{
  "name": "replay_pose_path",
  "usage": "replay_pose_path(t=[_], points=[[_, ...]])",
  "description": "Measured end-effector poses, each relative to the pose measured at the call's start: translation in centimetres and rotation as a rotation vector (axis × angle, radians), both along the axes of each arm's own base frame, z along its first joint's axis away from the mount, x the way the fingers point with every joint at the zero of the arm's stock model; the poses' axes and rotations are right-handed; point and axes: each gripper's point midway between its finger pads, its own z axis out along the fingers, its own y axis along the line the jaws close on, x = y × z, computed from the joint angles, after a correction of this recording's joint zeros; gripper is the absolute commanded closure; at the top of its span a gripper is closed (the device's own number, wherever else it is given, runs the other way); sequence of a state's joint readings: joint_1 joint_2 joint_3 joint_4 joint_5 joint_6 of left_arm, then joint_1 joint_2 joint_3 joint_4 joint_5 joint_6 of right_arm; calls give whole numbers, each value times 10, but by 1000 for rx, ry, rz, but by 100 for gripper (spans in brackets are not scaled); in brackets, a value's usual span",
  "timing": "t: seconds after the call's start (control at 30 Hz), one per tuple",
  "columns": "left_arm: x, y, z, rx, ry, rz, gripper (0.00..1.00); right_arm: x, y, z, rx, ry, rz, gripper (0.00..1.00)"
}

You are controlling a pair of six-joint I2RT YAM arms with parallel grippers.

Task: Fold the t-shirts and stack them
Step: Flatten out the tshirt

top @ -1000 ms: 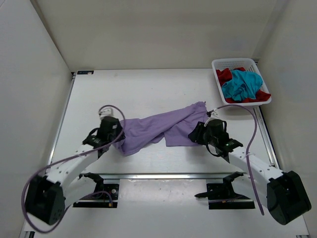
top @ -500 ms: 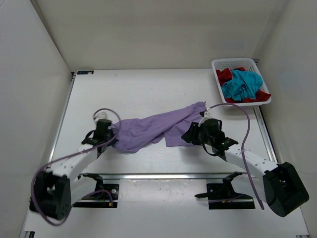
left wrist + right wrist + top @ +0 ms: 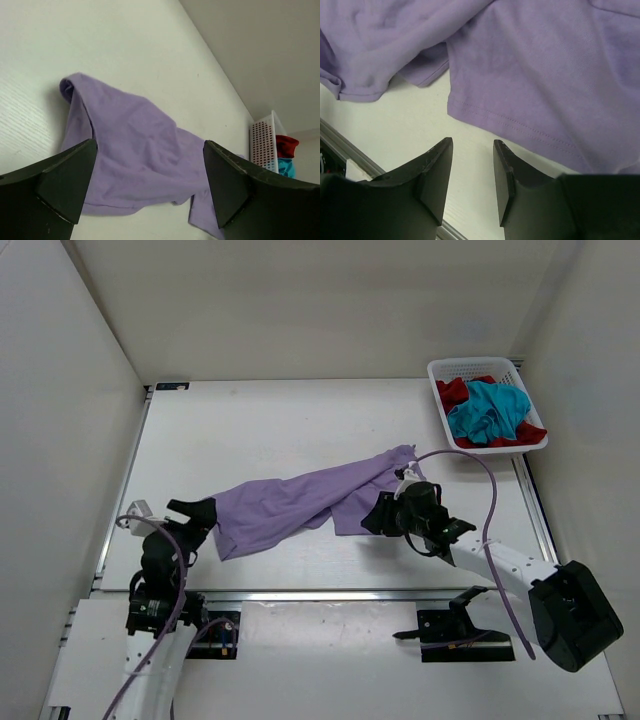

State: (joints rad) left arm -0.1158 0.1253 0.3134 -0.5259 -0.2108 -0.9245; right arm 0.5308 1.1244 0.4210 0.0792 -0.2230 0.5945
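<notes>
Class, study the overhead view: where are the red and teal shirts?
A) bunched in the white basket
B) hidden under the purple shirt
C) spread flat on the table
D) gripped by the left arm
A: the red shirt and teal shirt lie bunched in the white basket; only the purple shirt is on the table.

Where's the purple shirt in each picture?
Top: purple shirt in the middle, slanting.
Left wrist: centre, spreading to lower right.
Right wrist: fills the upper part.
Shared landmark: basket, far right in top, right edge in left wrist; absent from right wrist.
</notes>
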Motion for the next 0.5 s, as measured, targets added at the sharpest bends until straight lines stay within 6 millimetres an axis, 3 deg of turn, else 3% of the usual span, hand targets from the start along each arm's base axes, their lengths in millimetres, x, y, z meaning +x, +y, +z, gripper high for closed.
replay_pose_path(t=[0.1, 0.17, 0.23, 0.27, 0.3, 0.4, 0.5], points=[[0, -1, 30, 48, -37, -8, 2, 1, -1, 0, 1, -1, -2, 65], [13, -11, 34, 97, 4, -58, 1, 1, -1, 0, 1, 0, -3, 73], [29, -25, 19, 152, 97, -127, 11, 3, -3, -2, -1, 3, -10, 86], [38, -33, 4, 183, 160, -170, 35, 5, -5, -3, -4, 7, -15, 97], [45, -41, -13, 214, 227, -209, 55, 7, -8, -4, -5, 12, -25, 100], [60, -59, -61, 320, 423, -326, 61, 20, -18, -5, -5, 26, -74, 100], [81, -76, -86, 380, 537, -414, 48, 39, -25, 0, -1, 18, -118, 100]])
